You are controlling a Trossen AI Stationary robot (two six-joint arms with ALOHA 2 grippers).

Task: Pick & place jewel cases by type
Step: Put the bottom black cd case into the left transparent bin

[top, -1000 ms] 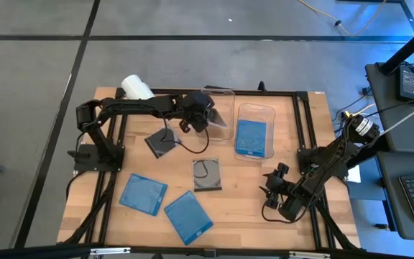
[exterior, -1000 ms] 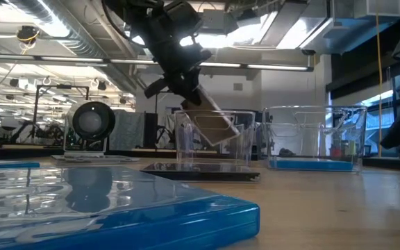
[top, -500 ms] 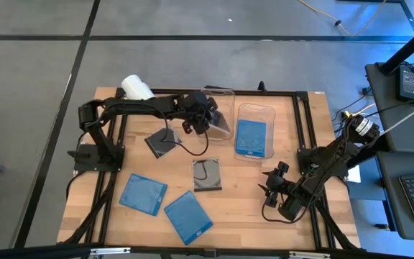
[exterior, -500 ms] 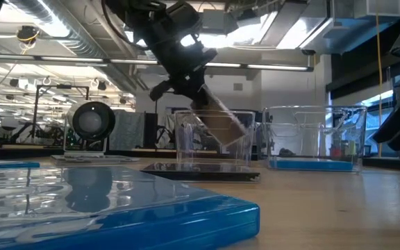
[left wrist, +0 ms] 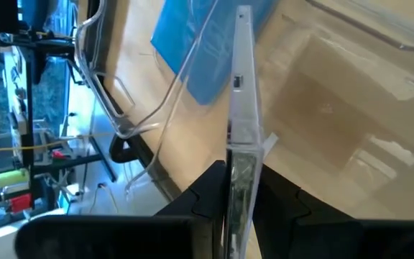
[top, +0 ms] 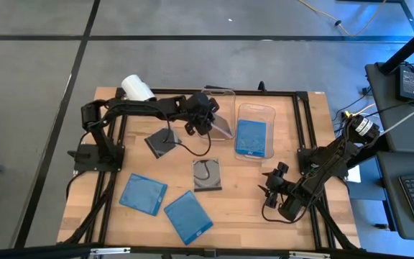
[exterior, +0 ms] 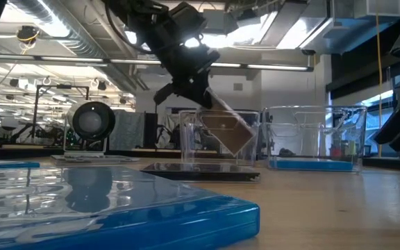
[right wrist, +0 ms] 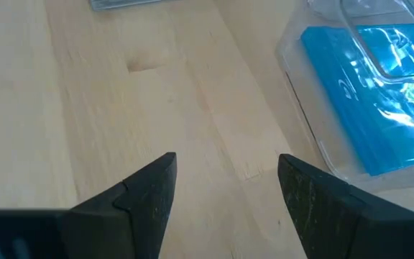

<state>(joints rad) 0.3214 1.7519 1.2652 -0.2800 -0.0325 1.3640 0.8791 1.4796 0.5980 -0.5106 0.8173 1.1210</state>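
Observation:
My left gripper [top: 205, 121] is over the left clear tub [top: 221, 93], shut on a dark jewel case [exterior: 228, 130] that slants down into the tub [exterior: 186, 142]. The left wrist view shows the case [left wrist: 240, 93] edge-on. Two more dark cases [top: 162, 141] [top: 208, 175] and two blue cases [top: 143, 193] [top: 187, 216] lie flat on the table. A third blue case [top: 251, 135] lies in the right tub [top: 255, 109]. My right gripper [top: 270, 185] [right wrist: 225, 191] waits open over bare wood near the table's right side. My left gripper pinches the dark jewel case between its two fingers [left wrist: 210, 193] at its upper edge [left wrist: 238, 169]. The fingers come slanting down from the table's left. The case is tilted, with its lower end [exterior: 238, 147] inside the tub walls; whether it touches the tub floor I cannot tell.
A white cylinder [top: 136, 88] lies at the far left corner. A black frame rail [top: 293, 94] borders the tabletop. A blue case [exterior: 117, 208] fills the low view's foreground. The right tub with its blue case [right wrist: 365, 93] lies just ahead of my right gripper.
My left gripper has moved a little toward the table's right and down, carrying the dark case lower. More of the case now sits between the left tub's walls than a second ago. It has stayed shut.

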